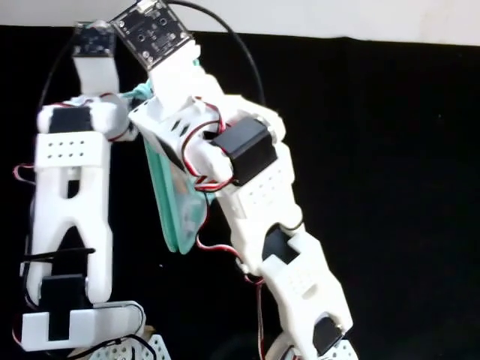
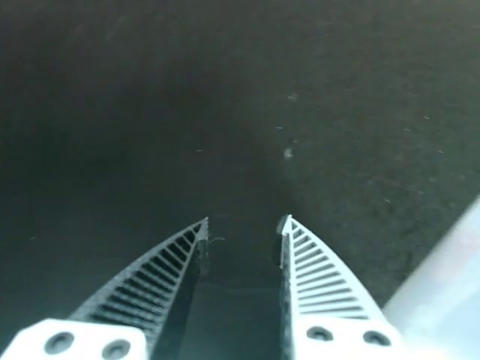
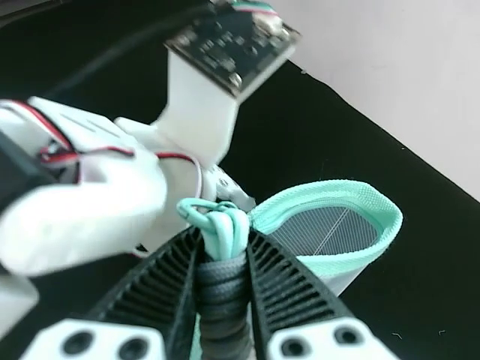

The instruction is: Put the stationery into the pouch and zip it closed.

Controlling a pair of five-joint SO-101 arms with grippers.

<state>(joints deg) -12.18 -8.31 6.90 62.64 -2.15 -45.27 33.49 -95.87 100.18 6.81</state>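
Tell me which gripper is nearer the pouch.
Right. The right gripper is shut on the teal loop beside the open mouth of the pouch. The left gripper hangs open above the black table, nothing between its fingers.

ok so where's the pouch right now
In the high view the pouch sits between the two arms; its teal loop is clamped in the right pincer, mouth open.

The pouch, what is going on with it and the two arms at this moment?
The right gripper has its fingers shut on the mint loop at one end of the pouch, and holds it up beside the other arm. The mouth of the pouch is open, so the zip is not yet closed. The left gripper is open and holds nothing, over the black table.
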